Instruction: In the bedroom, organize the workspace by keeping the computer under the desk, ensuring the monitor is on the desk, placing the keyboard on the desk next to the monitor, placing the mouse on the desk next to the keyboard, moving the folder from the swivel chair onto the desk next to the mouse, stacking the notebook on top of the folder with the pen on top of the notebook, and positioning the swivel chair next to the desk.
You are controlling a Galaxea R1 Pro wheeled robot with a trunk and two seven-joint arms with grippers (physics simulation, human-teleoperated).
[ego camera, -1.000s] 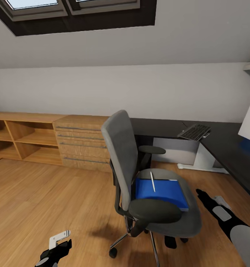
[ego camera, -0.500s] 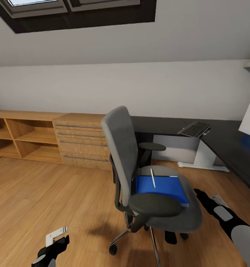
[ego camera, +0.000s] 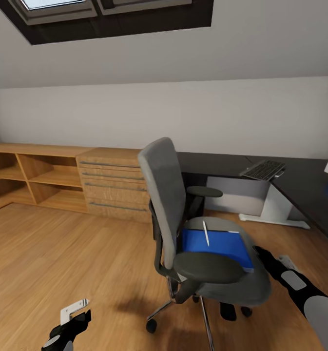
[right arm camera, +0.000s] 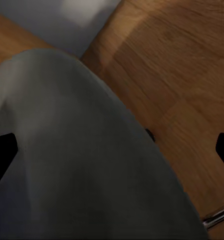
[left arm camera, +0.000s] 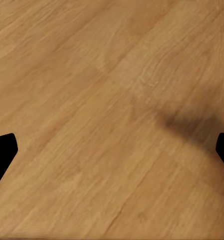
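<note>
Swivel chair (ego camera: 202, 234) carries the blue folder (ego camera: 217, 246) with pen (ego camera: 205, 233) atop. Left gripper (left arm camera: 112, 150) and right gripper (right arm camera: 114, 150) fingers spread, empty. Risk: jostling the seat rolls the pen off.

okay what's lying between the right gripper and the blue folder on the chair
Only the swivel chair seat edge. In the head view, the right gripper sits just beside the seat, and the folder lies on it under the pen.

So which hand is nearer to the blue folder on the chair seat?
The right hand is nearer, just beside the swivel chair seat where the blue folder lies. The left hand hangs low over the wooden floor, well away on the chair's back side.
</note>
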